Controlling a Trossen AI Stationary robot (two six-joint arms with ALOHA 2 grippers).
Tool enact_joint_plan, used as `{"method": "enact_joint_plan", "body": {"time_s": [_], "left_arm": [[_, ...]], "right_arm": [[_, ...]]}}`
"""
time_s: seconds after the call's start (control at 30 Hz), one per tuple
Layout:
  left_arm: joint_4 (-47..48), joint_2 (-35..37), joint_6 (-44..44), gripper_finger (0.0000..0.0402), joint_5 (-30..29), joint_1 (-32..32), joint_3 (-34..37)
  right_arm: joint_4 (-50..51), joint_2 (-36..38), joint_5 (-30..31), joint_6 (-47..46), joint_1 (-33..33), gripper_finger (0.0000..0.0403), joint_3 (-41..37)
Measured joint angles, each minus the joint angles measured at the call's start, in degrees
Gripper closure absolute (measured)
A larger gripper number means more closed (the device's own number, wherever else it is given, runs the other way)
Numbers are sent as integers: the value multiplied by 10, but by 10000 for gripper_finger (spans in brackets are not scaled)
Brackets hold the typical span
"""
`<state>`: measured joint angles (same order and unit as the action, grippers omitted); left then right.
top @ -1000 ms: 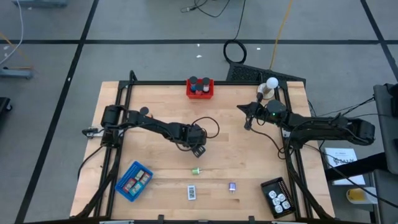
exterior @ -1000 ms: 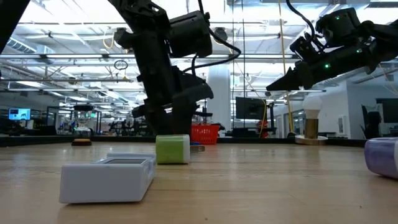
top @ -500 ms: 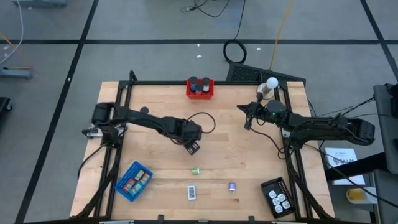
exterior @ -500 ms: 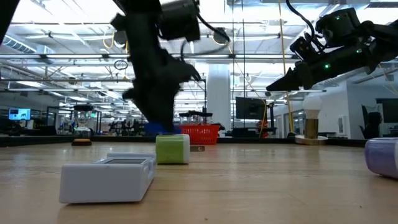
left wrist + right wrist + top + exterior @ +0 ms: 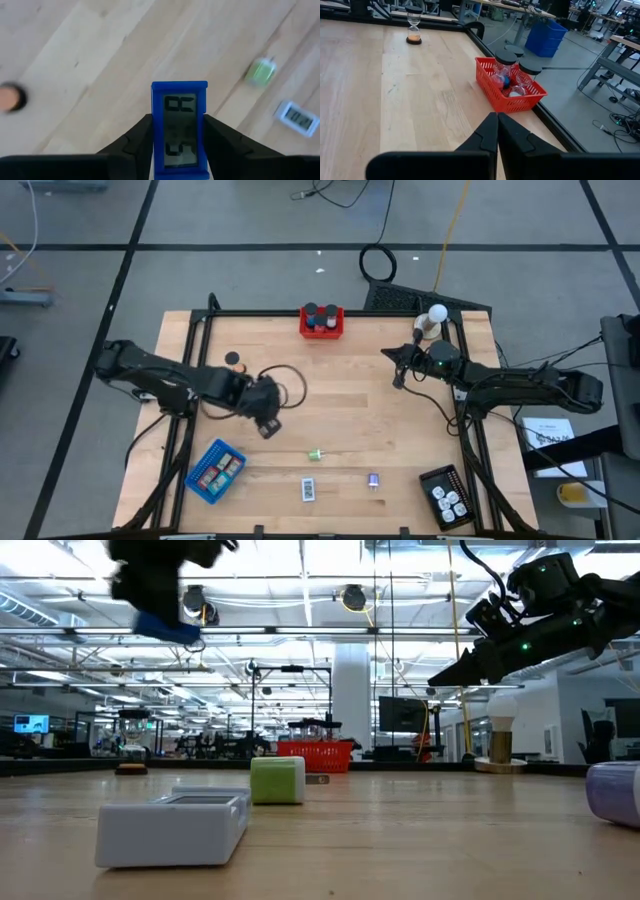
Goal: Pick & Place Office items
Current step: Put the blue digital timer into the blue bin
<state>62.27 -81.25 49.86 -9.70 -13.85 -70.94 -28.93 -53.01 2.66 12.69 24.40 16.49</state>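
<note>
Holding now: the left gripper [image 5: 177,145] is clamped on a blue rectangular block [image 5: 179,127] with a grey display face; the block stands between the two fingers [image 5: 135,142] and sticks out past their tips.
Left gripper position: above the left half of the wooden table [image 5: 340,380], raised clear of the surface, just up from the blue tray [image 5: 215,471] in the high view.
Block seen low: in the low view the blue piece [image 5: 168,627] hangs high in the air under the dark arm.
Loose items: a green piece [image 5: 316,454], a white-labelled rectangle [image 5: 308,489] and a purple piece [image 5: 373,480] lie near the table's front edge, well apart from the left gripper.
Green piece and rectangle, wrist view: both lie on the wood beyond the held block, the green piece nearer.
Right gripper: [image 5: 496,125] fingers pressed together on nothing, hovering over the right rear of the table, pointed toward the red tray [image 5: 512,97].
Red tray contents: black-capped cylinders [image 5: 506,57] stand inside it.
Other things: a black tray [image 5: 445,496] sits at the front right corner; a white ball on a stand [image 5: 435,315] at the rear right.
</note>
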Motion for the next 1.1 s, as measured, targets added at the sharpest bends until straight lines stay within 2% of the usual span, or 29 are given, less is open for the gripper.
{"method": "enact_joint_plan", "body": {"time_s": [0.2,0.63,0.87,1.0,1.1], "left_arm": [[84,6,83,258,-14,-76,0],[127,8,277,257,-34,-224,9],[23,33,394,261,-13,-301,118],[-57,71,475,257,-24,-346,194],[-80,88,533,256,-24,-379,236]], "right_arm": [[0,0,0,0,0,403,0],[0,0,0,-6,0,403,0],[0,0,0,-11,0,403,0],[0,0,0,-11,-1,403,0],[0,0,0,-11,-1,403,0]]}}
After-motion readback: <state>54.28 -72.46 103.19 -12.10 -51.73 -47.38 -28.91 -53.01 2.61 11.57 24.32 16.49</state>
